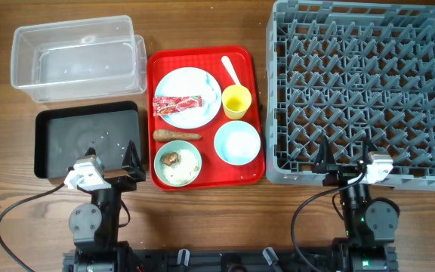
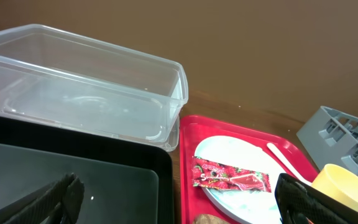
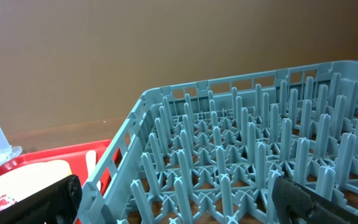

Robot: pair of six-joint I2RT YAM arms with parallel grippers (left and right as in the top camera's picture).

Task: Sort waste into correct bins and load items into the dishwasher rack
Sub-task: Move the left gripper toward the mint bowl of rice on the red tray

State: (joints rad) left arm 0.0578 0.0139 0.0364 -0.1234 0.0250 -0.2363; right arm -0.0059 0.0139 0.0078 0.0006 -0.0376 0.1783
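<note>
On the red serving tray lie a pale blue plate with a red printed wrapper, a white spoon, a yellow cup, a brown carrot-like stick, an empty bowl and a bowl holding a brown chunk and rice. The clear tub and black tray are at the left, the grey rack at the right. My left gripper is open and empty at the black tray's near edge. My right gripper is open and empty at the rack's near edge. The left wrist view shows the wrapper.
Cables run from both grippers toward the table's front edge. The black tray holds a few white specks. The rack's pegs stand right in front of my right gripper. A brown wall rises behind the table.
</note>
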